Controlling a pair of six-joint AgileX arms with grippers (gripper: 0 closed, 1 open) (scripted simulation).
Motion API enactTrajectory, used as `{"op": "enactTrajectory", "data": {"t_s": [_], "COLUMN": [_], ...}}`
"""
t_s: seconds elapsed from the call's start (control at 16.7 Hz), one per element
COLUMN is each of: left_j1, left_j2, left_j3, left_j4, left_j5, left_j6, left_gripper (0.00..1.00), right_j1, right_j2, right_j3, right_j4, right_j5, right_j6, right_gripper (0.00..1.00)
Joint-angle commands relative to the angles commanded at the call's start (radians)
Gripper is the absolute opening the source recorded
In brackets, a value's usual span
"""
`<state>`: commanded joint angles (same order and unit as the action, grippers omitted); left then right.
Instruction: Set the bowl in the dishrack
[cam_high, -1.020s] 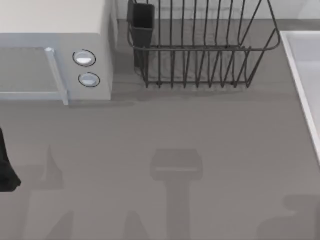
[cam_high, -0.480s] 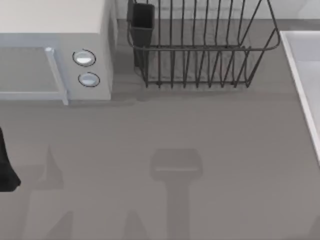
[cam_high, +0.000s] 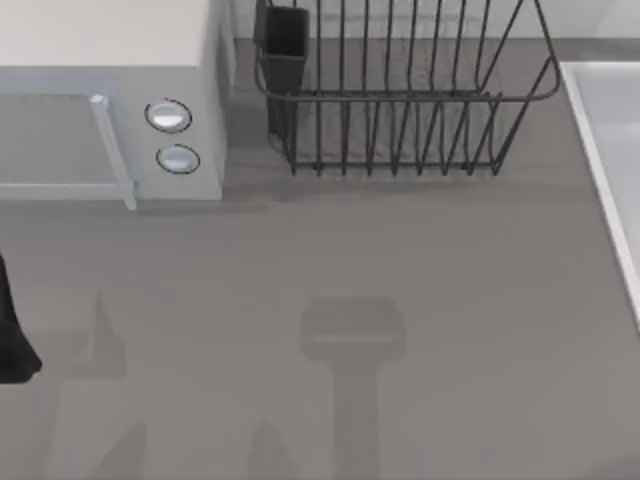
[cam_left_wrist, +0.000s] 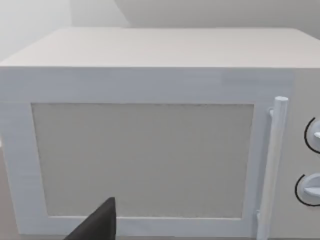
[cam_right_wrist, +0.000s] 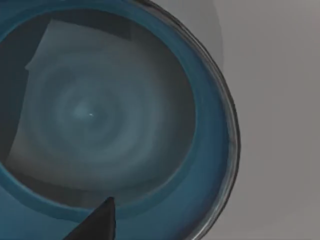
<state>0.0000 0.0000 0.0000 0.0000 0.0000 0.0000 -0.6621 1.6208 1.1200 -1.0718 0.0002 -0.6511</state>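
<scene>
Worktop (cam_high: 400, 300): grey surface spanning the top view, carrying the items below and several soft shadows.

Microwave (cam_high: 110, 100): white, at the far left of the worktop; door with a vertical bar handle (cam_high: 112, 150) and two round knobs (cam_high: 168, 116) stacked on its right panel. In the left wrist view its door window (cam_left_wrist: 142, 160) faces the camera squarely, handle and knob edges to one side.

Dishrack (cam_high: 400, 90): dark wire basket with thin upright bars and flared sides, at the far middle of the worktop, just right of the microwave and apart from it. Dark rectangular utensil cup (cam_high: 284, 45) at its left corner.

White tray or basin edge (cam_high: 605, 160): along the right side of the worktop.

Bowl (cam_right_wrist: 210, 150): blue, round, with a dark rim and a paler grey-blue swirled inside, directly below the right wrist camera on the grey surface; not in the dishrack.

Left arm (cam_high: 12, 330): dark part at the left edge of the top view, facing the microwave; cannot tell whether its fingers (cam_left_wrist: 97, 225) are open or closed.

Right gripper: one dark fingertip (cam_right_wrist: 95, 222) over the bowl's near rim; cannot tell its finger state.
</scene>
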Motion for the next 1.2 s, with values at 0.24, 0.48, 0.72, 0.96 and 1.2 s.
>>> {"op": "enactTrajectory", "data": {"t_s": [0.24,0.48,0.72,0.96,1.2], "left_j1": [0.0,0.0,0.0,0.0,0.0], "left_j2": [0.0,0.0,0.0,0.0,0.0], "left_j3": [0.0,0.0,0.0,0.0,0.0], "left_j4": [0.0,0.0,0.0,0.0,0.0], "left_j5": [0.0,0.0,0.0,0.0,0.0], "left_j6": [0.0,0.0,0.0,0.0,0.0], "left_gripper": [1.0,1.0,1.0,1.0,1.0], "right_j1": [0.0,-0.001,-0.001,-0.001,-0.001], "right_j2": [0.065,0.101,0.101,0.101,0.101], "right_j3": [-0.125,-0.192,-0.192,-0.192,-0.192], "right_j4": [0.199,0.295,0.295,0.295,0.295], "right_j5": [0.0,0.0,0.0,0.0,0.0], "right_j6": [0.001,0.001,0.001,0.001,0.001], "right_gripper": [1.0,1.0,0.92,0.62,0.32]}}
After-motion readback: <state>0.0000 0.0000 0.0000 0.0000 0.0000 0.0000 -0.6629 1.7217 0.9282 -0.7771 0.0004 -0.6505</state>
